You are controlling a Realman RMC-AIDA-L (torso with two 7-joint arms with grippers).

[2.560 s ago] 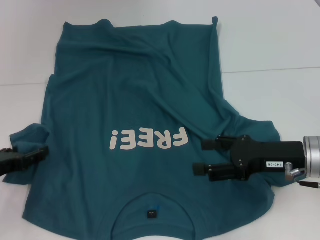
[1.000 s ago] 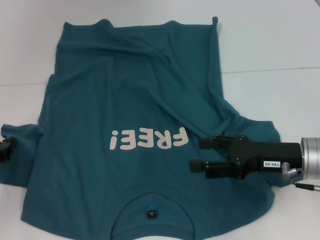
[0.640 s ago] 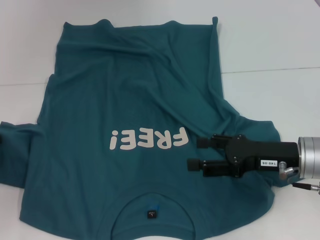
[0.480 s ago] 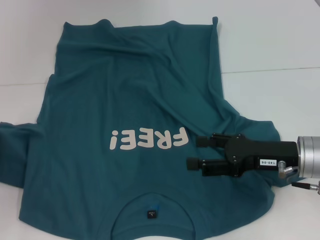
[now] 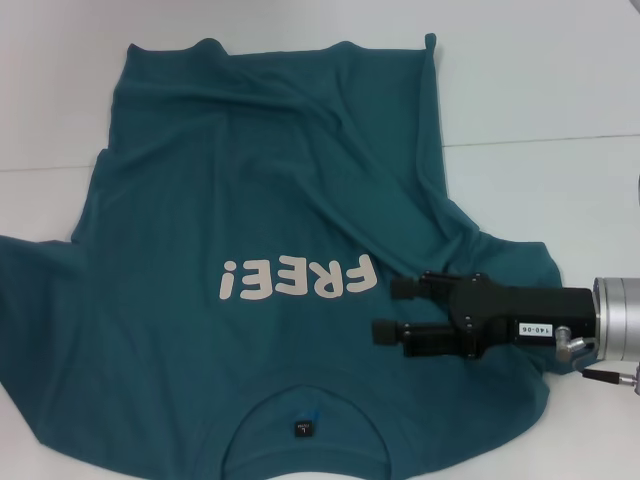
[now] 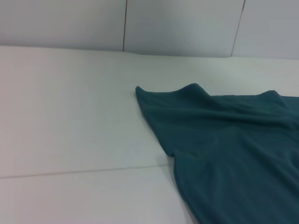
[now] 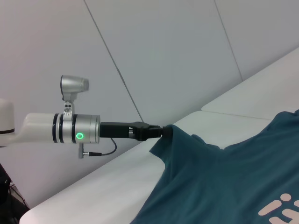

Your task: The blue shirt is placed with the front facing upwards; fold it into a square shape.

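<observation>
now the left gripper (image 7: 164, 132) has gone from the head view altogether; a couple of seconds back it lay at the left edge on the sleeve, and since then that sleeve has been drawn out past the frame edge. the right wrist view shows it off to the side, pinched shut on the sleeve's edge and holding the cloth lifted. the right gripper (image 5: 388, 310) has crept a little toward the lettering and hovers low over the blue shirt (image 5: 260, 210), fingers parted, holding nothing. the shirt lies spread face up, creased, "FREE!" (image 5: 298, 277) pale on the chest, the neck label (image 5: 304, 428) at the near edge. it rests on a white table (image 5: 540, 90) crossed by a thin seam; behind stands a pale panelled wall (image 6: 177, 23).
</observation>
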